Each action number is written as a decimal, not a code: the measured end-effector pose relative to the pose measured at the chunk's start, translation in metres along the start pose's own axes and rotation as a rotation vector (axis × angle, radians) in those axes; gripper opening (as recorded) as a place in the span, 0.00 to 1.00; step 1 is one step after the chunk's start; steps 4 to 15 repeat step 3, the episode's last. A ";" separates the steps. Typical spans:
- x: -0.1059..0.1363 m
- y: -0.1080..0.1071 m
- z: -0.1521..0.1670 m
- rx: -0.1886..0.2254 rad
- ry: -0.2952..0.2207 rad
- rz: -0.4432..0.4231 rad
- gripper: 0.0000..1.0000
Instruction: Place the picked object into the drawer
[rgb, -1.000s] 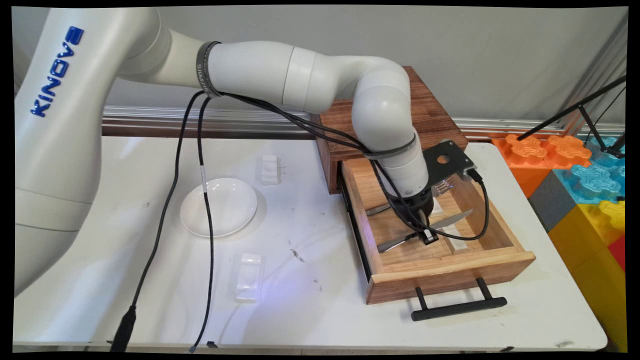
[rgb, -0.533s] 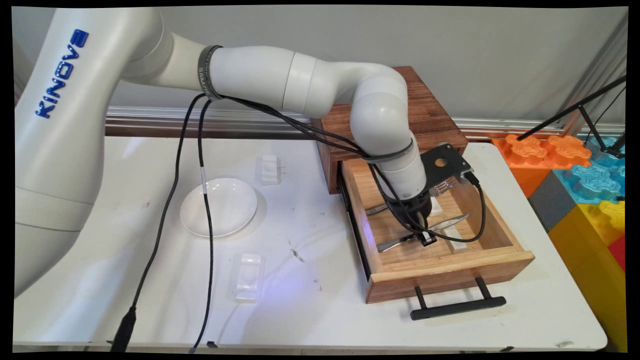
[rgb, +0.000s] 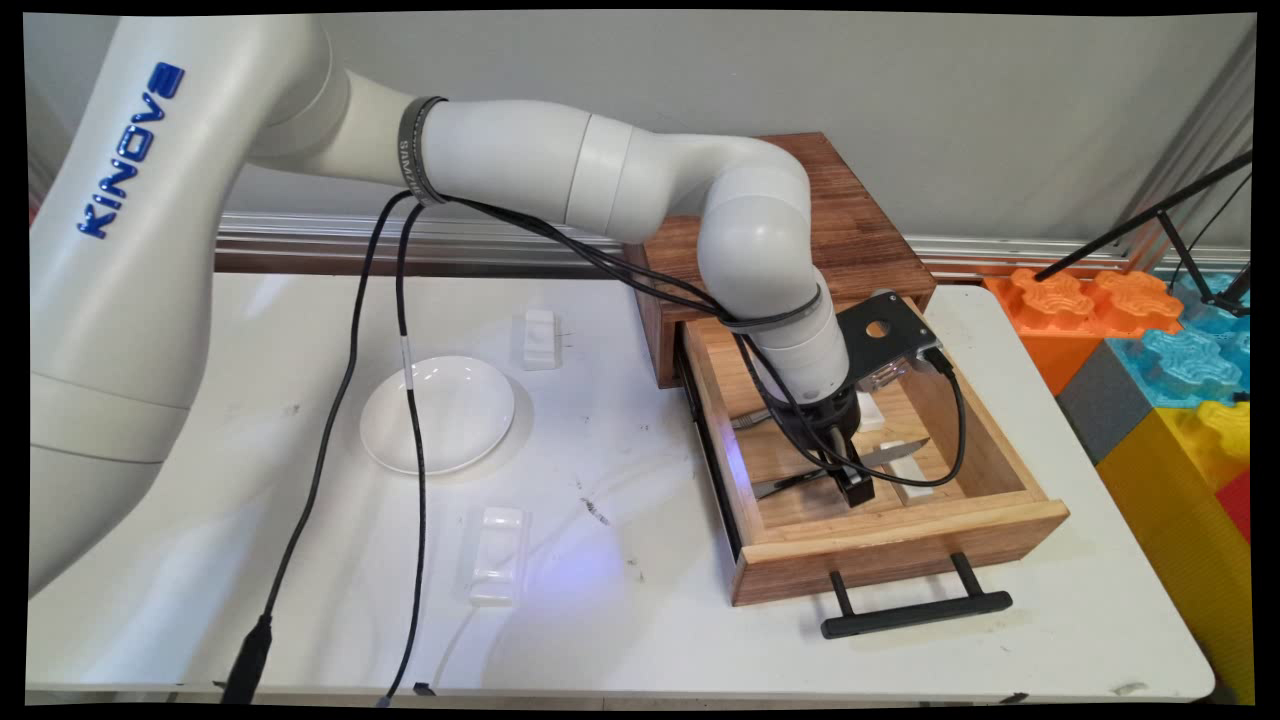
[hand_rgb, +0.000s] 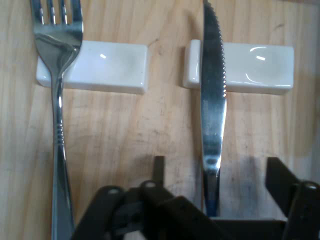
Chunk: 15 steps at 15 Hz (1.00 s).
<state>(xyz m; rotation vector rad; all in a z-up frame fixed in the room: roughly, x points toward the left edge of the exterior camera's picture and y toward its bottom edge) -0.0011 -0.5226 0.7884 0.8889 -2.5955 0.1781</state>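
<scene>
My gripper (rgb: 852, 487) is down inside the open wooden drawer (rgb: 900, 540), over a steel knife (rgb: 900, 452). In the hand view the knife (hand_rgb: 213, 115) runs straight up between my two fingers (hand_rgb: 159, 167), which stand apart on either side of its handle; the gripper (hand_rgb: 217, 175) is open. The serrated blade lies across a white rest (hand_rgb: 255, 67). A fork (hand_rgb: 57, 100) lies parallel on the left, its neck on a second white rest (hand_rgb: 107, 67). In the main view only the fork's two ends show beside the arm.
The drawer juts from a brown wooden cabinet (rgb: 850, 220) and has a black handle (rgb: 915, 610) at the front. On the white table (rgb: 620, 620) stand a white plate (rgb: 437, 413) and two white rests (rgb: 540, 338) (rgb: 497, 553). Coloured foam blocks (rgb: 1170, 350) stand at the right.
The hand has shifted slightly toward the drawer's front. The knife has come down onto its rest; the fork has not moved.
</scene>
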 end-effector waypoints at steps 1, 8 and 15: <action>0.000 0.000 0.000 -0.002 0.001 -0.001 1.00; -0.001 0.000 -0.001 -0.004 0.002 -0.003 1.00; -0.001 0.000 -0.001 -0.004 0.002 -0.003 1.00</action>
